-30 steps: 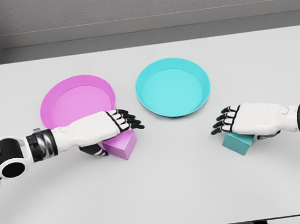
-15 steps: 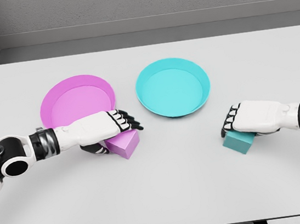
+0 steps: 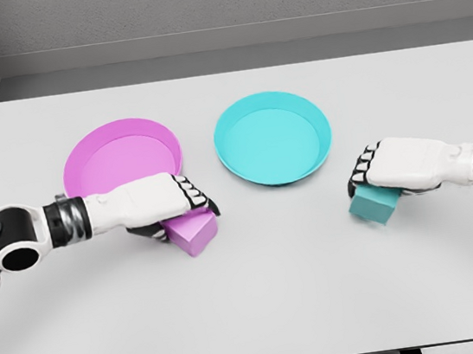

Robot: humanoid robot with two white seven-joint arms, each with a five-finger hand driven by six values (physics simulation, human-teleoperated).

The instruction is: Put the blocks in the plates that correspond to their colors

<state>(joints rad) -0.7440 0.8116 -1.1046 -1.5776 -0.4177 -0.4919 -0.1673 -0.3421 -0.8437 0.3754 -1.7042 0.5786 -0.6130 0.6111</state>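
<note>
A pink block (image 3: 191, 234) sits just in front of the pink plate (image 3: 118, 157), with my left hand (image 3: 190, 207) curled over its top and shut on it. On the right, a teal block (image 3: 374, 204) is tilted under my right hand (image 3: 364, 177), whose fingers are wrapped down over it. The teal plate (image 3: 273, 136) lies left of and behind that hand, with nothing in it. The pink plate holds nothing either. Both blocks are partly hidden by the fingers.
Both plates stand side by side in the back half of the white table (image 3: 262, 304). A grey wall runs behind the table's far edge.
Both hands went from spread fingers above the blocks to curled grasps. The teal block has risen slightly and shifted toward the teal plate; the pink block has barely moved.
</note>
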